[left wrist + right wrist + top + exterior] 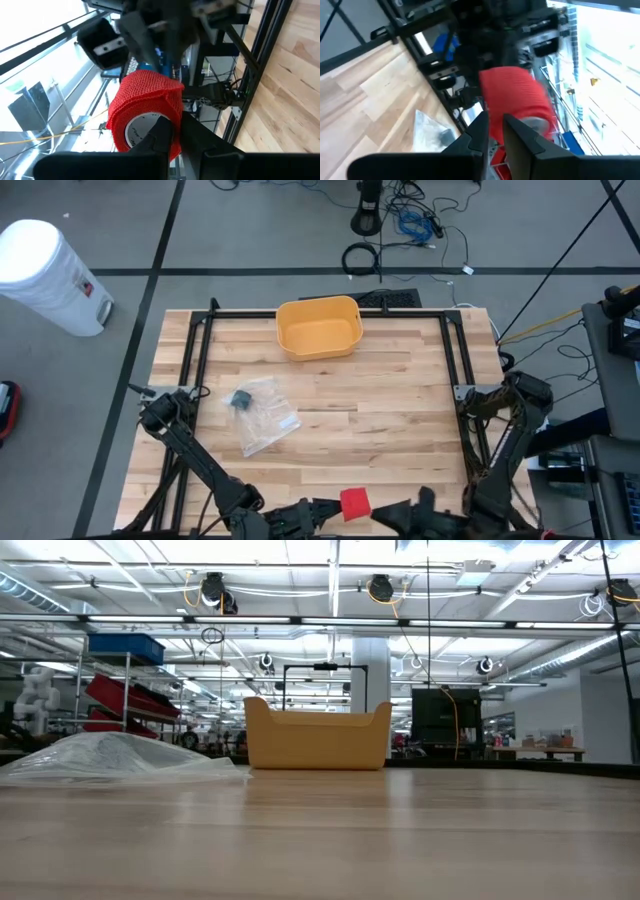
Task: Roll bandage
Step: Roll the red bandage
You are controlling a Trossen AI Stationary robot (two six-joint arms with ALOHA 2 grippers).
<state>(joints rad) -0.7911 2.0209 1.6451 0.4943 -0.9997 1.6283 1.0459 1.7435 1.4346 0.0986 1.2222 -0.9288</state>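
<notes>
A red bandage roll (355, 503) with a white core hangs above the table's near edge, between my two grippers. My left gripper (325, 508) reaches it level from the left and is shut on it; in the left wrist view the roll (145, 110) fills the middle. My right gripper (392, 510) comes level from the right and is part open at the roll's other end (515, 97). Neither gripper nor the roll shows in the low view. My left gripper pinches the roll's wall (175, 142) at the end that faces it. One finger (159, 132) lies at the mouth of the white core, the other (202, 137) outside the red wrap. The fingers come level from the table's left. The roll is lifted clear. My right gripper is at the roll's end nearest it, coming level from the table's right. Whether it has the roll's wall, a loose layer or no bandage between its two fingers, I cannot tell. The roll is held clear of the table.
A yellow bin (318, 327) stands at the table's far middle. A clear plastic bag (262, 415) with a dark piece inside lies left of the middle. Black frame rails (200, 360) run along the table's left, right and far sides.
</notes>
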